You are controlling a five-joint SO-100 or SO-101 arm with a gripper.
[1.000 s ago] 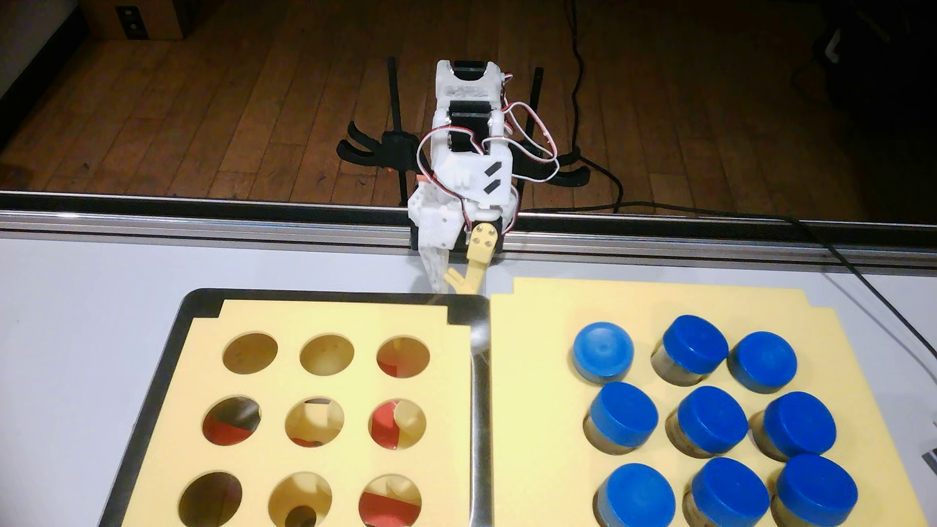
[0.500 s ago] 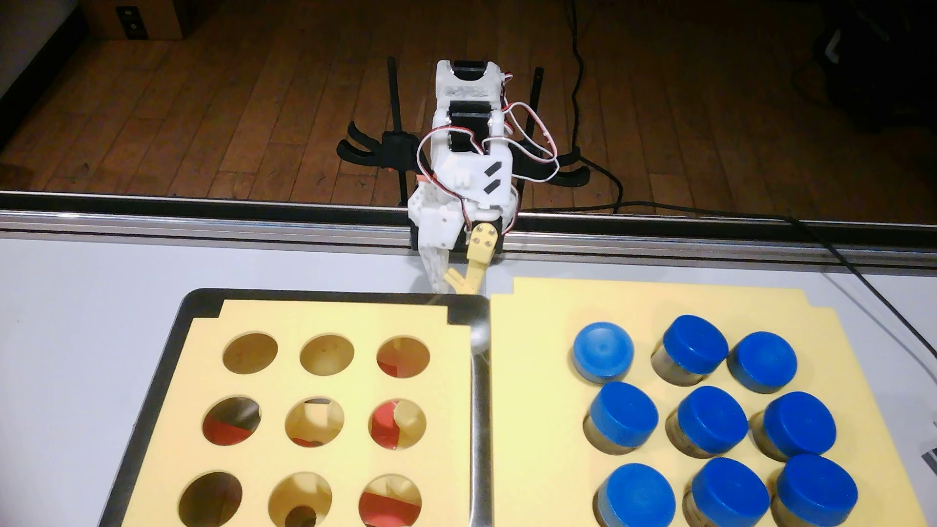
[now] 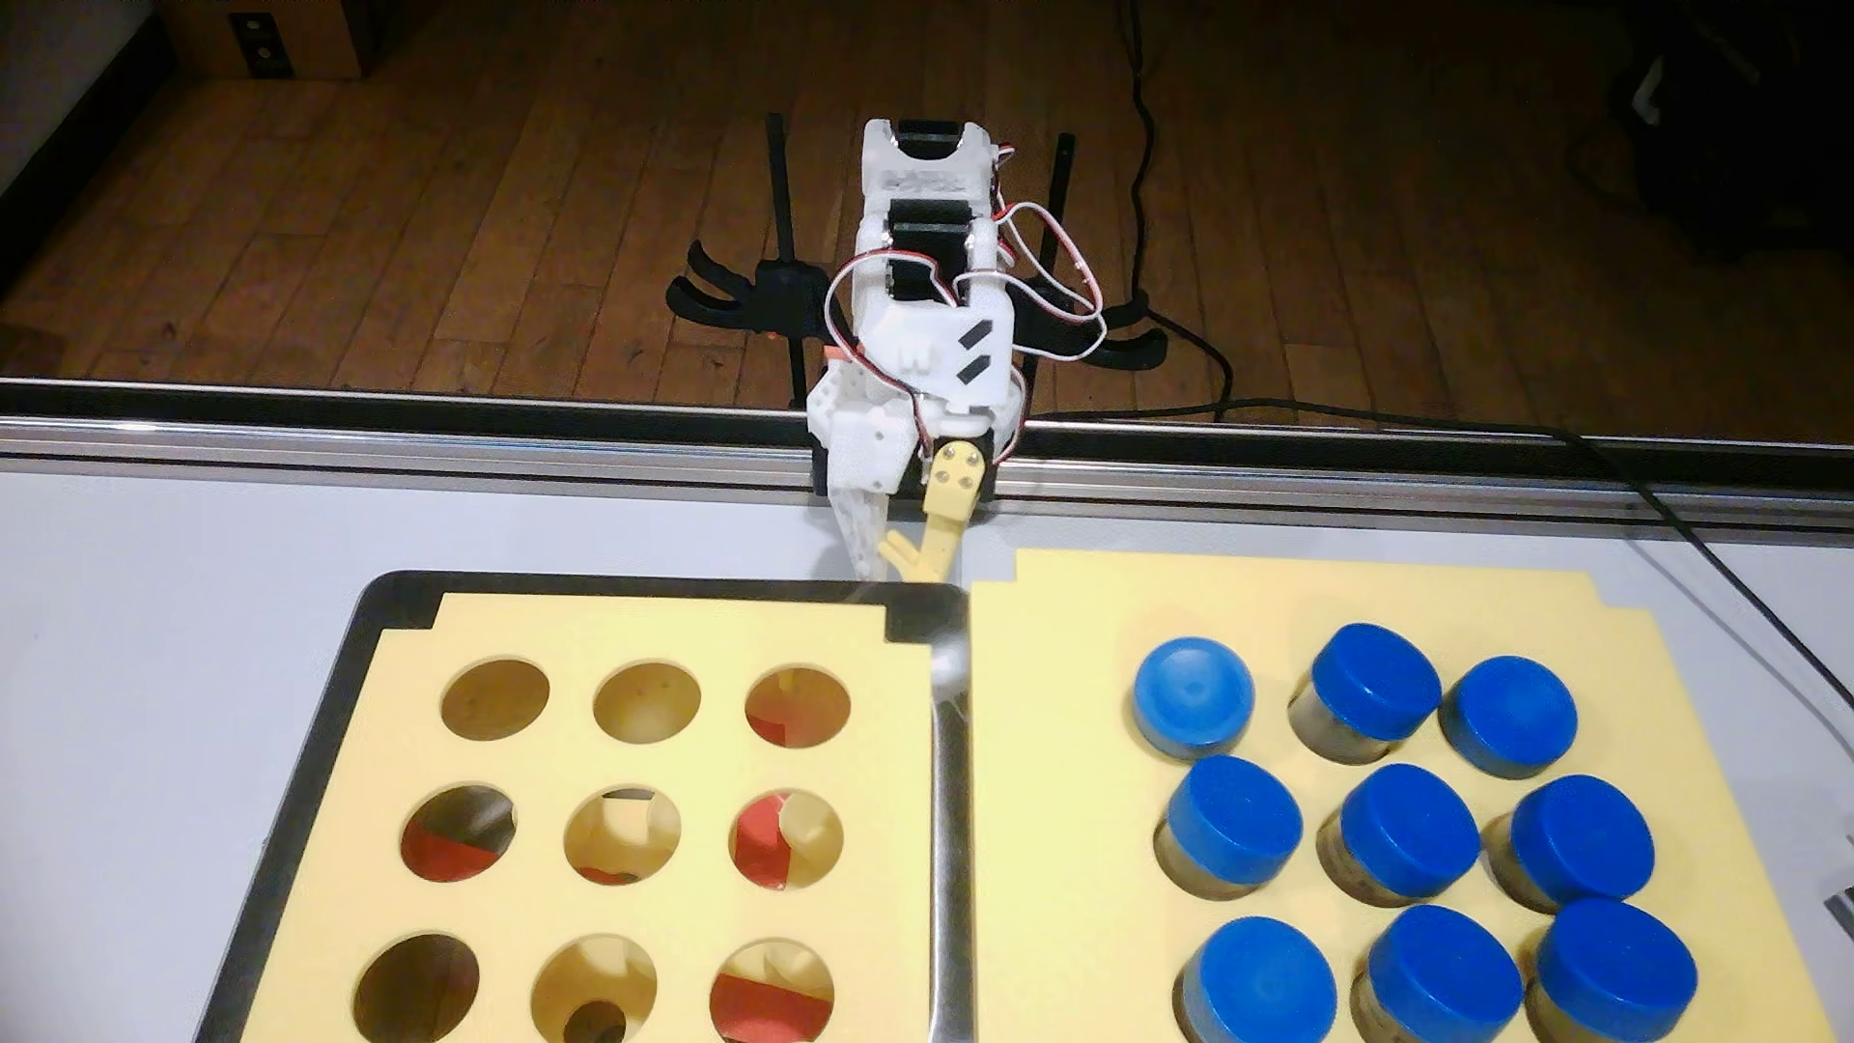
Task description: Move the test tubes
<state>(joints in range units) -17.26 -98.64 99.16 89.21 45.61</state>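
Standing three by three on the flat yellow foam sheet [image 3: 1063,802] at right: nine wide clear brownish test tubes with thick round bright-blue caps [image 3: 1410,832]. Lying at left: a dark-rimmed metal tray [image 3: 301,762] bearing a yellow foam insert with nine round holes [image 3: 883,802]. Hanging folded at the far table edge, well apart from the tubes: the white and tan two-finger gripper [image 3: 898,574], fingers nearly together, holding nothing.

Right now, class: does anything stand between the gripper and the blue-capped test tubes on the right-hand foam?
Nothing visible does. The gripper hangs at the table's far edge, and only bare yellow foam lies between it and the nearest test tube. The test tubes stand close together, though.
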